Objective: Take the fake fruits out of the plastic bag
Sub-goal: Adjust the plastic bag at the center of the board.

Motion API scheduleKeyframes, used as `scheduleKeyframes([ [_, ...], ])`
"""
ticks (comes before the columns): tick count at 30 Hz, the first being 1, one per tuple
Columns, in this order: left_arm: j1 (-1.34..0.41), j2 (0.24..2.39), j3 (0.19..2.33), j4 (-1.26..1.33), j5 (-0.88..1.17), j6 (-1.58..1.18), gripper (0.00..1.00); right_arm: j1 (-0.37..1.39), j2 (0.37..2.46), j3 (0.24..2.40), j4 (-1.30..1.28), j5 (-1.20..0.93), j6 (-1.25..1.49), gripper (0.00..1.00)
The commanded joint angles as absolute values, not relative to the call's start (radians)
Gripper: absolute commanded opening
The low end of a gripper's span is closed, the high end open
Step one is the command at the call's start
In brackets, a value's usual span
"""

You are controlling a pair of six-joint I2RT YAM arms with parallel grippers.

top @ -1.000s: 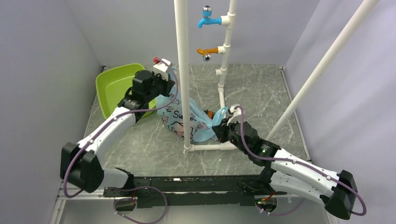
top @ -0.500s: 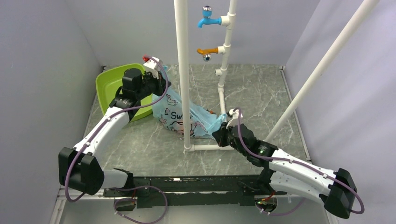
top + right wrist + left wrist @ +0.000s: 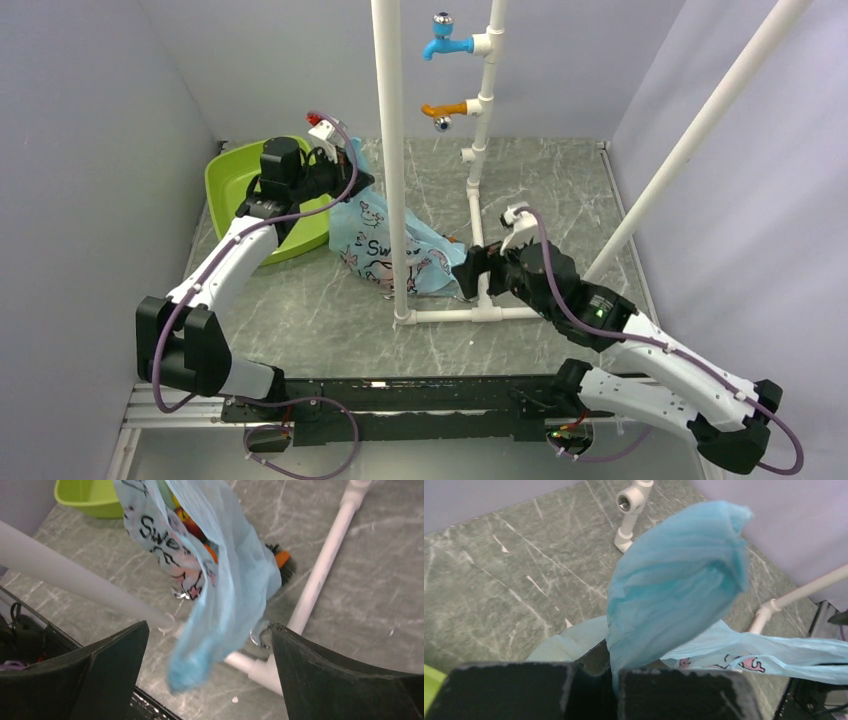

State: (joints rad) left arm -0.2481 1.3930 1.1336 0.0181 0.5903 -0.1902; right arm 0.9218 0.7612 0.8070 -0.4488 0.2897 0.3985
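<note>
The light-blue plastic bag (image 3: 385, 245) with its cartoon print lies stretched on the table beside the white upright pipe. My left gripper (image 3: 352, 182) is shut on the bag's upper end (image 3: 674, 590) and holds it lifted near the tray. In the left wrist view the plastic is pinched between the left gripper's (image 3: 614, 669) jaws. My right gripper (image 3: 468, 272) stands open at the bag's lower right end. In the right wrist view that loose blue end (image 3: 220, 615) hangs between the wide-apart jaws of the right gripper (image 3: 210, 627), touching neither. Fake fruits (image 3: 194, 529) show through the plastic as red and orange shapes.
A lime-green tray (image 3: 232, 185) sits at the back left, under my left arm. A white pipe frame (image 3: 470, 314) with a tall upright (image 3: 392, 150) stands right in front of the bag. A small orange-and-black tool (image 3: 282, 561) lies by the bag's lower end.
My right gripper has opened and let go of the bag's lower end, drawing back a little to the right. The left gripper has held the bag's upper end in nearly the same place.
</note>
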Motion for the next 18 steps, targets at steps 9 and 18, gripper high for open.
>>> scheduleKeyframes([
  [9, -0.249, 1.354, 1.161, 0.074, 0.752, -0.151, 0.00, 0.736, 1.233, 1.156, -0.328, 0.017, 0.174, 0.90],
  [18, -0.251, 1.339, 1.155, 0.079, 0.747, -0.141, 0.00, 0.709, 1.319, 1.083, -0.311, -0.040, 0.181, 0.87],
])
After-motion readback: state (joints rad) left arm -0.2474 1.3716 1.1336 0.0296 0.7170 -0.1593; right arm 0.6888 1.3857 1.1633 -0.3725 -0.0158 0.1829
